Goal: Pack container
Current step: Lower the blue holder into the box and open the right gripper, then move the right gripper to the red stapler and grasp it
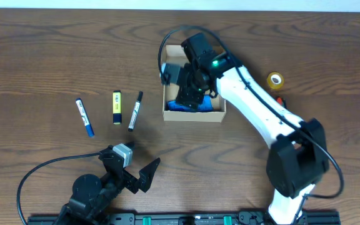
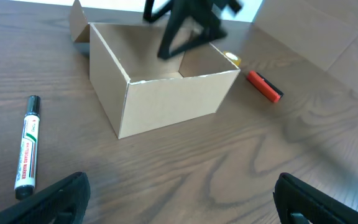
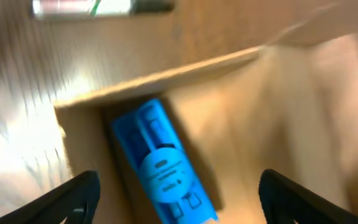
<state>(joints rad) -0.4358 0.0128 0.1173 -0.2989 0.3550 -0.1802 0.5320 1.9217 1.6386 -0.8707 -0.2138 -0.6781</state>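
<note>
Right jaws: spread wide and low over the open box, gripping nothing. My dark fingertips [image 3: 73, 198] sit at the two lower corners of my wrist view, clear of the cardboard.
Container: the small rectangular tan cardboard box [image 1: 194, 115] stands upright on the brown wood-grain counter [image 1: 42, 56], right of centre and toward the far side. Its top is open, and its lid flap [image 2: 76, 25] is folded back behind a far corner.
Inside the box: a bright blue flat rectangular pack with a pale round label [image 3: 163, 165] lies on the floor against one wall, below the gap between my right jaws and touching neither finger.
Right arm: my white arm [image 1: 255, 100] reaches in from the near right edge, and its dark wrist covers the far half of the box.
Left jaws: as wide as they go and empty. The black fingertips [image 2: 64, 196] hang over bare counter at the near edge, well apart from the box.
Left of the box: a white marker with a blue cap [image 1: 84, 117], a yellow highlighter [image 1: 116, 107] and a slim black-capped marker [image 1: 135, 110] lie side by side and apart.
Right of the box: a yellow roll of tape [image 1: 275, 80] and a short red marker [image 2: 265, 86].
</note>
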